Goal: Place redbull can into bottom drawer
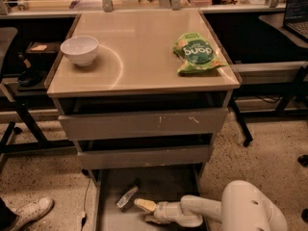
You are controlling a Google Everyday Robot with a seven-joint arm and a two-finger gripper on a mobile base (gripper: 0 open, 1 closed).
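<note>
- End effector (144,212) is reaching low into the bottom drawer (163,182), pointing toward its left side, with its fingers (145,205) standing apart and gripping nothing.
- Redbull can (127,197) is lying tilted on its side on the drawer floor, just beside the end effector's tip and free of it.
- Bottom drawer is standing pulled out beneath the middle drawer (144,157) and the scratched top drawer (144,124).
- White bowl (80,49) is sitting upright near the left edge of the surface (144,42).
- Green snack bag (196,53) is lying near the right edge, well apart from the bowl.
</note>
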